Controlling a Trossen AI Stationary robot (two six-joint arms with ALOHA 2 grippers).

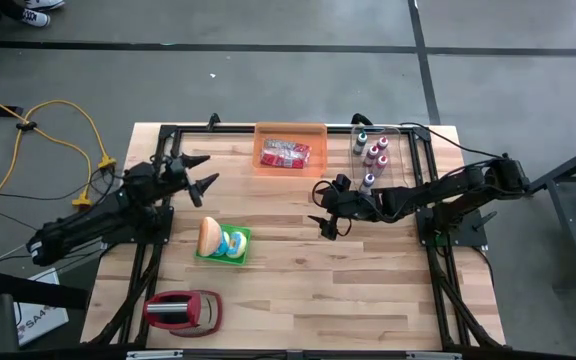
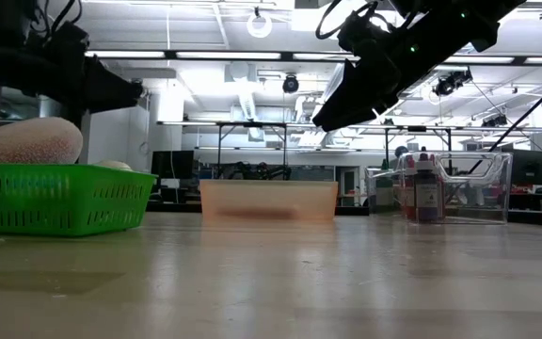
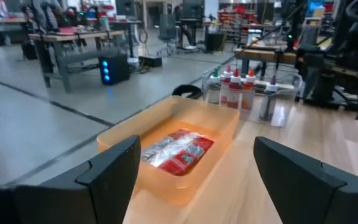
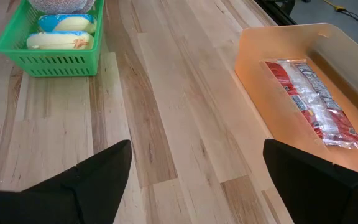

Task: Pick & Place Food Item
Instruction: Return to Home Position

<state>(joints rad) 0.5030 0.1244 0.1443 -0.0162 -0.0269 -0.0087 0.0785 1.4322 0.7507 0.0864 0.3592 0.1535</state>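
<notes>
At the top centre of your overhead frame you have an orange tray [image 1: 261, 165] holding a red-and-white packet [image 1: 285, 154]. Just right of it stands a clear tub [image 1: 400, 133] of small bottles [image 1: 374, 152]. A red appliance [image 1: 181, 311] sits at the lower left of the wooden table [image 1: 308, 270].

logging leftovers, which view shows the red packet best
Right wrist view: looks down on the whole red packet. Left wrist shows it at a slant; high view, from far above; low view, only the orange bin.
</notes>
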